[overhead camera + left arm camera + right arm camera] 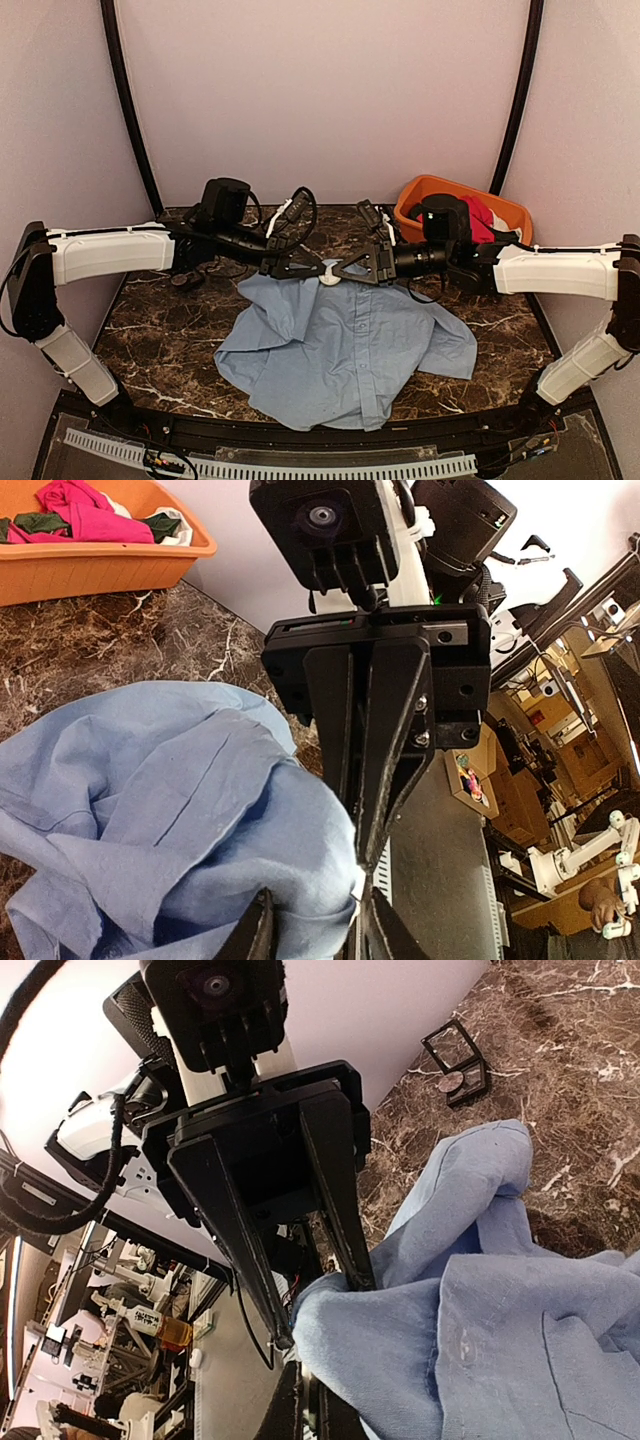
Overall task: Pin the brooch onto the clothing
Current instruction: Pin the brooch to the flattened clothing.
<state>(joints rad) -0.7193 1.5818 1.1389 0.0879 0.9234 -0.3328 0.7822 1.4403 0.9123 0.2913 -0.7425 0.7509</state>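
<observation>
Clothing: blue shirt spread across table, collar end raised off marble, likely to offer free fold for pin. Orange basket with red garment at far right, out of play. Right tool pressed together, pinching collar-edge cloth, holding it up. Left tool faces it, fingers apart, same fold filling gap; real clamp or not, cannot tell. Brooch: small round disc, apparently at raised collar fold, between fingertips of both tools.
</observation>
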